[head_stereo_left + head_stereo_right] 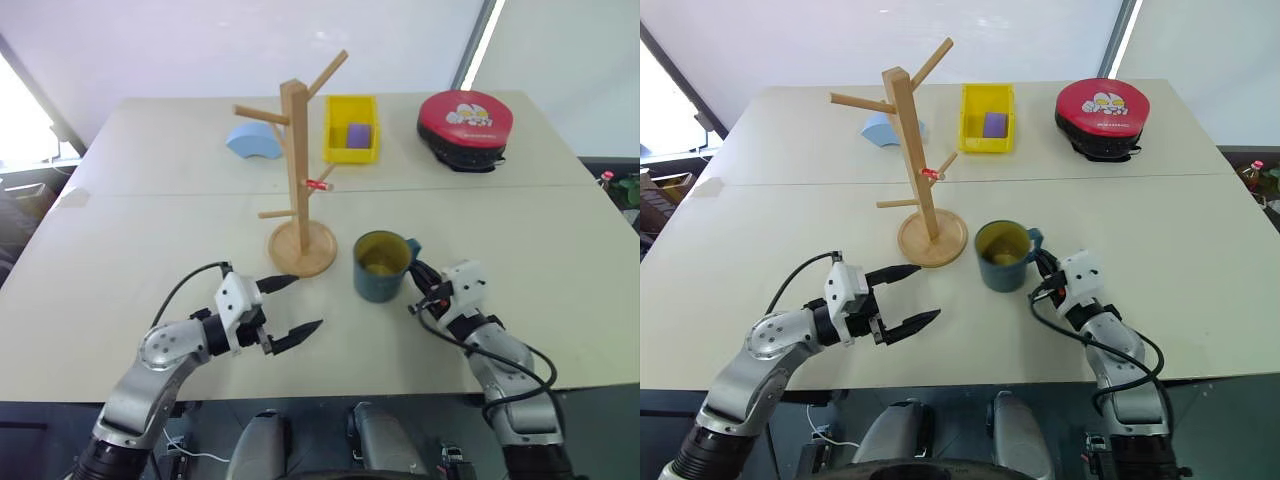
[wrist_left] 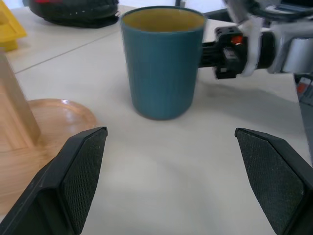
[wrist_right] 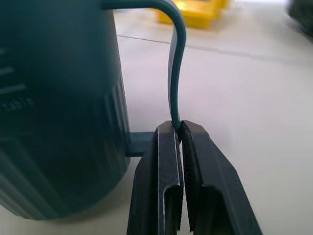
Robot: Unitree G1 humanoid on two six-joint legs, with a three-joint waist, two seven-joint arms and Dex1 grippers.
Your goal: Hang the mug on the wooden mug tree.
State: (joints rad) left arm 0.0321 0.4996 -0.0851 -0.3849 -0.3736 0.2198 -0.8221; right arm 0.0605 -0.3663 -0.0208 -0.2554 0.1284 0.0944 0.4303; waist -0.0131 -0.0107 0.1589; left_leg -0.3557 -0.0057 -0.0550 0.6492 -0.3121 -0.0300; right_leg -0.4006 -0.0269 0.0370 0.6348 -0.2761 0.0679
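The left claw (image 1: pixel 297 305) hangs just over the bench (image 1: pixel 130 250) near its front edge, left of centre, its two black fingers spread wide with nothing between them; in the left wrist view they frame bare bench top, pointing toward the mug. At the back, toward the bench's far left corner, lies a light blue arch-shaped block (image 1: pixel 252 141). Just right of it, further forward and near the bench's middle, stands the wooden mug tree (image 1: pixel 296 165), upright on its round disc base (image 1: pixel 302 248), with bare peg branches angling up from the square post and one red-tipped peg (image 1: pixel 321 185) on its right side. Behind the tree, near the far edge, sits a yellow tray (image 1: pixel 351 129) with a purple block (image 1: pixel 358 134) inside. The mug (image 1: pixel 381 266) stands upright on the bench just right of the tree's base and apart from it, yellow-olive inside showing, its loop handle (image 1: pixel 411 246) turned to the right. The right claw (image 1: pixel 418 282) is clenched on that handle: in the right wrist view its fingers (image 3: pixel 166 181) pinch the thin lower part of the loop (image 3: pixel 176 68). Toward the far right corner rests a round red and black pad (image 1: pixel 465 124)
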